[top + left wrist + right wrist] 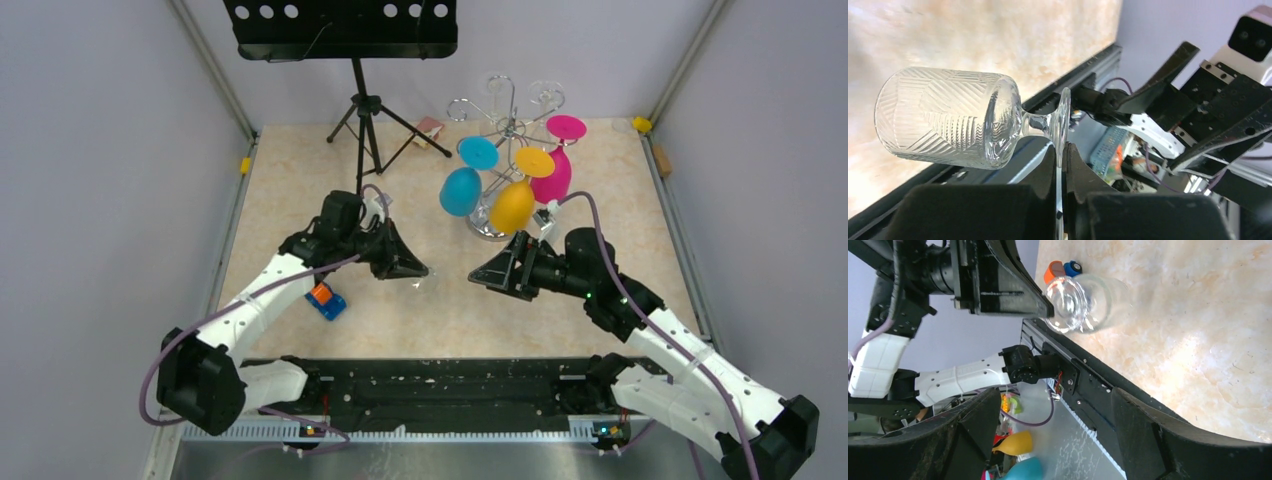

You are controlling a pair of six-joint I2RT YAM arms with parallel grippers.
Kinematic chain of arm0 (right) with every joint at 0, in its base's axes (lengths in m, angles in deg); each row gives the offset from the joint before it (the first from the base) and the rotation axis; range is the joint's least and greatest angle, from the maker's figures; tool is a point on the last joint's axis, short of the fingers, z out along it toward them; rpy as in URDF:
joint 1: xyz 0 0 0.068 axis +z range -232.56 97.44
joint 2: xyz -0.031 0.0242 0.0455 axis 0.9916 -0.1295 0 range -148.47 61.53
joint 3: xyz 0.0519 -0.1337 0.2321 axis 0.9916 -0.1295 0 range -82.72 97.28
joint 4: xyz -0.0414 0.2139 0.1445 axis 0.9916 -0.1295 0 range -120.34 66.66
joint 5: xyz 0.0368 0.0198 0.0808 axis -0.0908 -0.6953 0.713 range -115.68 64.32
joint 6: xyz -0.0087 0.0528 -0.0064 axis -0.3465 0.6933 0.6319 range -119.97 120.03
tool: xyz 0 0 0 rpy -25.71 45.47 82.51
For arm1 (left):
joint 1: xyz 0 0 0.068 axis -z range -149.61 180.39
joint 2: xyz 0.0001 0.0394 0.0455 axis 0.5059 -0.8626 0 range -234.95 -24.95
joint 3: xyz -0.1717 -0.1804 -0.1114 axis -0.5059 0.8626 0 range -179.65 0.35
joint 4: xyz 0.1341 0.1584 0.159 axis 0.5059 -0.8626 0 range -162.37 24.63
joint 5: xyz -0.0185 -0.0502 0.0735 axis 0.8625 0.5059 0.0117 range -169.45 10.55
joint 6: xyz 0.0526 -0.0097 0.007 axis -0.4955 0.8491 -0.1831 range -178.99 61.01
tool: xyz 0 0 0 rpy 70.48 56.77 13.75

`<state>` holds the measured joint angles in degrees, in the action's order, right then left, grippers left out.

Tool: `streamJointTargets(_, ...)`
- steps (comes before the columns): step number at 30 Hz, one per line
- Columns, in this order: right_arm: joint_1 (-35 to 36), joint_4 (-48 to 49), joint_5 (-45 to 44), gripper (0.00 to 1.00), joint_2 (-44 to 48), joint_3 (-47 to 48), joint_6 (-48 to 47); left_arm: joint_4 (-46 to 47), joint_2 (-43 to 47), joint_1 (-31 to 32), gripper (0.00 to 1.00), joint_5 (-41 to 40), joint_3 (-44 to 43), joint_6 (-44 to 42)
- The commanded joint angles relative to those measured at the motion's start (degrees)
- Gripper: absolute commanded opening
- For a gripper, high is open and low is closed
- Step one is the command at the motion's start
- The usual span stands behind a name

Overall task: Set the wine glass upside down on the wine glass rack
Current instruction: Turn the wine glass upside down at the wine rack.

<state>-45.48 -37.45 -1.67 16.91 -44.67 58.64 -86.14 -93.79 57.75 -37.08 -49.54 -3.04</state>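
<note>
The clear, ribbed wine glass is upside down in the air. My left gripper is shut on the thin edge of its foot disc. From above the glass is a faint glint between the two grippers. My right gripper faces it from the right with jaws wide open and nothing between them. In the right wrist view the glass sits ahead of that gripper, apart from its fingers. The chrome wine glass rack stands at the back right.
Blue, orange and pink glasses hang upside down on the rack. A black tripod music stand is at the back centre, with a small box beside it. A blue and orange object lies under the left arm.
</note>
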Motion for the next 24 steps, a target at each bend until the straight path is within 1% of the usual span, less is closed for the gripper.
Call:
streamJointTargets(1,0.5,0.7,-0.7,0.83,1.2,2.9,-0.2,-14.2,2.1,-4.1,0.0,-3.8,-6.8,-12.8)
streamJointTargets(6,0.5,0.6,-1.2,0.86,1.2,2.7,0.2,-21.0,2.0,-8.3,0.0,-8.0,-11.3,-18.3)
streamJointTargets(9,0.5,-0.3,-1.3,0.86,1.2,2.9,0.1,-22.4,2.0,-10.1,0.0,-10.1,-14.0,-19.8)
streamJointTargets(13,0.5,-1.8,-2.1,0.86,1.5,3.3,-0.2,-21.0,1.5,-11.5,0.0,-12.2,-17.5,-20.5)
streamJointTargets(16,0.5,-1.6,-2.2,0.86,1.7,3.0,0.0,-19.2,0.3,-11.7,0.0,-12.3,-20.4,-20.1)
streamJointTargets(24,0.5,-1.1,-2.1,0.86,1.4,2.7,0.5,-13.9,-6.6,-12.3,0.0,-9.0,-29.2,-16.3)
